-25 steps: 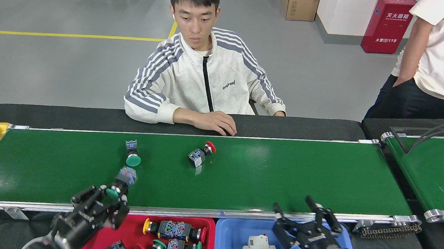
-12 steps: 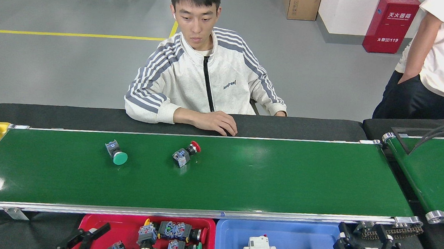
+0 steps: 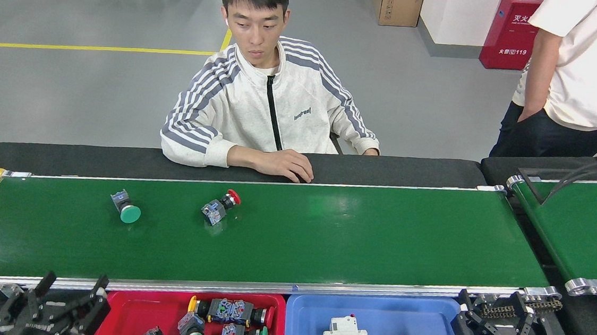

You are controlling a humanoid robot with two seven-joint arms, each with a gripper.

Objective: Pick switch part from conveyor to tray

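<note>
A seated person (image 3: 266, 101) faces the belt with a red cabinet (image 3: 507, 29) well behind.

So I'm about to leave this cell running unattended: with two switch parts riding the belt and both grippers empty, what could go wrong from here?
1. The green-capped switch lies near the conveyor's left end; it may run off before the left gripper, open below the near rail, reaches it.
2. The seated person's hand rests at the far rail near the red-capped switch; a reach there could come close.
3. The red tray already holds several switches, so a dropped part may bounce.
</note>
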